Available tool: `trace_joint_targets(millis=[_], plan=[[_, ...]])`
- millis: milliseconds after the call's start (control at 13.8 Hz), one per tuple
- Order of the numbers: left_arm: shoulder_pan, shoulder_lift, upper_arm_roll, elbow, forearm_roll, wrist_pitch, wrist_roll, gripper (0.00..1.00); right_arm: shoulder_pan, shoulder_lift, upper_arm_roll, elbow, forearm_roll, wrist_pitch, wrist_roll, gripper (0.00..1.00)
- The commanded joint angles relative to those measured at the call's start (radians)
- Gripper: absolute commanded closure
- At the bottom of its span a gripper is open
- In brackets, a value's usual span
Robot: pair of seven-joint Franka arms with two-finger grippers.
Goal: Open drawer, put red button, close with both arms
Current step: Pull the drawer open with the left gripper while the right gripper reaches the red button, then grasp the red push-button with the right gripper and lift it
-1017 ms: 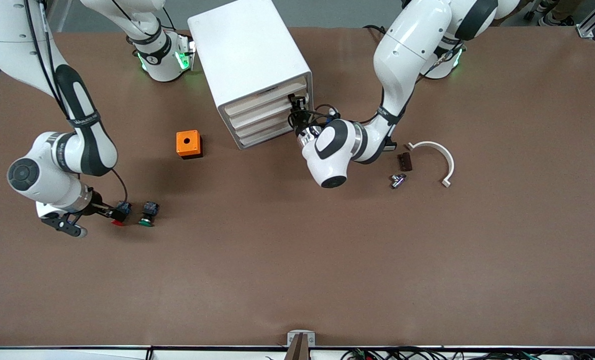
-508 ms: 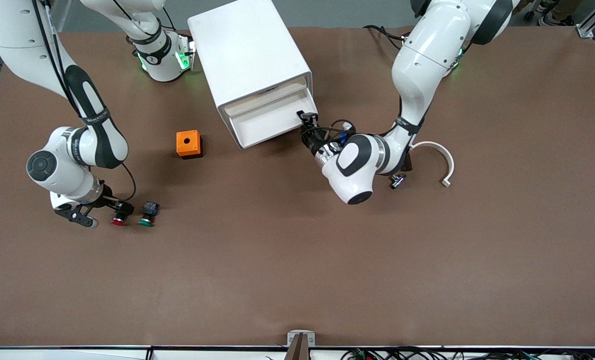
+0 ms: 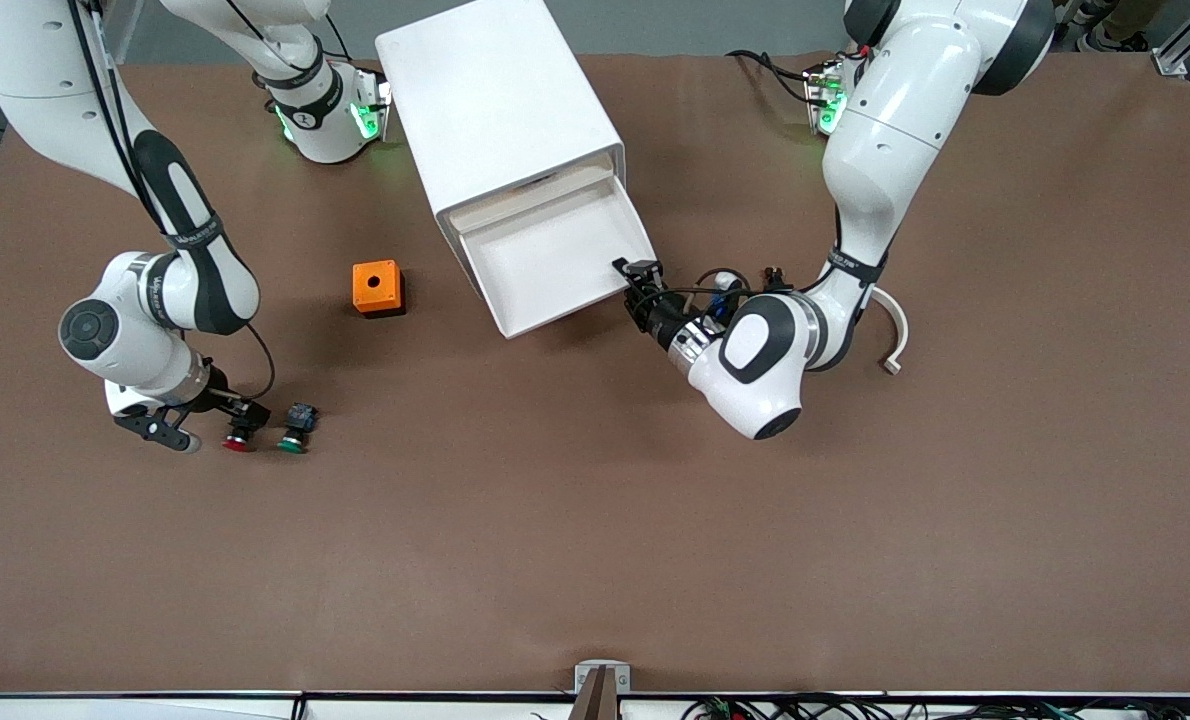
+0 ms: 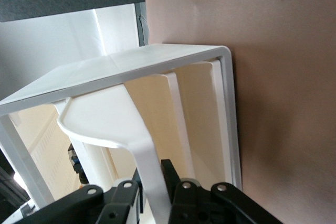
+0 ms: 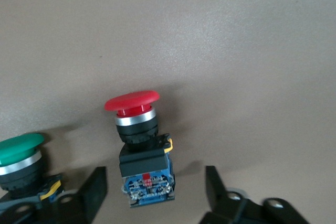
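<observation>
At the corner of the top drawer (image 3: pixel 555 255), toward the left arm's end of the table, my left gripper (image 3: pixel 639 285) pinches the drawer's front lip, and the white tray stands pulled well out of the white cabinet (image 3: pixel 495 110), its inside bare. Near the right arm's end, my right gripper (image 3: pixel 223 420) sits low at the table with its fingers (image 5: pixel 93 190) spread on either side of the red button (image 3: pixel 237 438), not touching it. The green button (image 3: pixel 295 432) lies just beside the red one, and the orange box (image 3: pixel 376 288) rests farther from the front camera.
</observation>
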Motion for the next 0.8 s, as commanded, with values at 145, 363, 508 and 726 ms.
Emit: trace_joint_targets(millis=[145,363,508,726], plan=[[0.015,0.003,0.005,0.002,-0.011,0.024,0.032,0.76,0.008,-0.032,-0.003,-0.032,-0.015,-0.006,0.001,1.00],[0.023,0.003,0.006,0.002,-0.011,0.024,0.041,0.43,0.008,-0.066,-0.003,-0.010,-0.015,-0.061,0.004,1.00],[0.026,0.000,0.006,0.004,-0.011,0.024,0.041,0.00,0.011,-0.142,0.002,0.071,-0.013,-0.268,0.035,1.00],[0.041,-0.009,0.002,0.021,-0.014,0.022,0.093,0.00,0.066,-0.315,0.013,0.158,0.002,-0.585,0.222,1.00]])
